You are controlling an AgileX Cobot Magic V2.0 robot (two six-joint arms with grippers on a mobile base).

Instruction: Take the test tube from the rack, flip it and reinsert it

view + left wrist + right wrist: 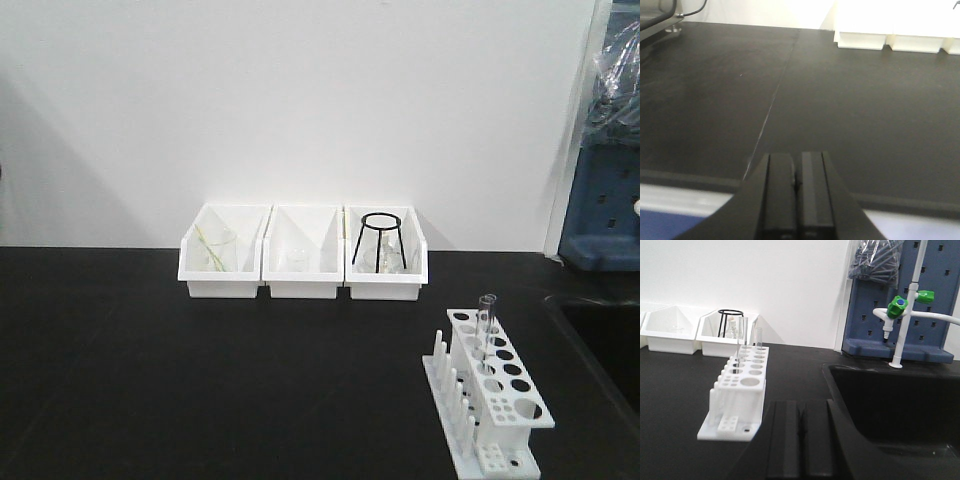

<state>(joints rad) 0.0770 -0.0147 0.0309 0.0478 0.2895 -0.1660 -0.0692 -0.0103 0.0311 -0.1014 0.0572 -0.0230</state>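
Black matte tabletop fills the lower half of the front-facing view. The rack stands at the lower right of that frame, its white top plate pierced by two rows of round holes and its short pegs lined along its left side. The test tube stands upright in a hole near the far end of the rack, its open rim well above the top plate. In the right wrist view the rack sits left of centre, and two clear tubes rise from its far end: the test tube on the left and a second tube just beside it on the right, both upright and apart from each other. Which of the two is the task item cannot be told. The right gripper occupies the lower centre of that view, its jaws pressed together with nothing between them, near the rack but not touching it. A black sink lies to the right, with a white faucet carrying green knobs and a blue pegboard behind it. The left gripper sits at the bottom centre of the left wrist view, jaws likewise pressed together and empty, above bare tabletop. Three white bins stand in a row at the centre of the front-facing view; the right one holds a black tripod stand.
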